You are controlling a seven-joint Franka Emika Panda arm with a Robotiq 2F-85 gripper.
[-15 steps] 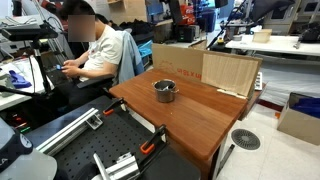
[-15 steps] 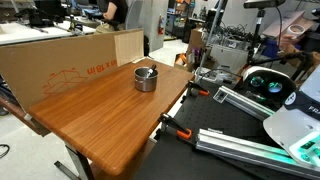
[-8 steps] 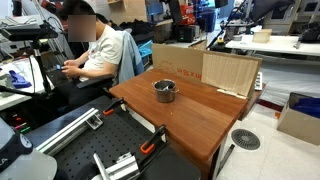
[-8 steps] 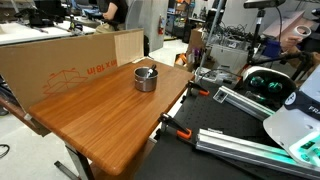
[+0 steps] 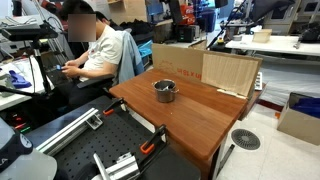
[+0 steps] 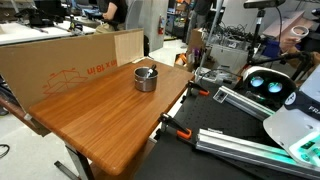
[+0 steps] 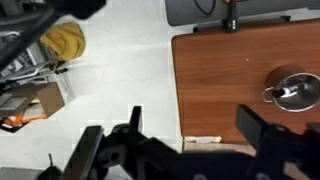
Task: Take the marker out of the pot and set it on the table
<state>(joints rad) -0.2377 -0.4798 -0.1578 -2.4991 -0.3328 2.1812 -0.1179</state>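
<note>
The small steel pot stands on the reddish-brown wooden table, toward its far side. It also shows in the other exterior view and at the right of the wrist view. A dark marker lies inside the pot, faintly visible in the wrist view. My gripper is open and empty, high above the table's edge, well away from the pot. It shows in just one exterior view, at the very top edge.
A cardboard sheet stands along the table's far edge, close behind the pot. A seated person is near one corner. A black bench with metal rails and clamps adjoins the table. A white floor lies beside the table.
</note>
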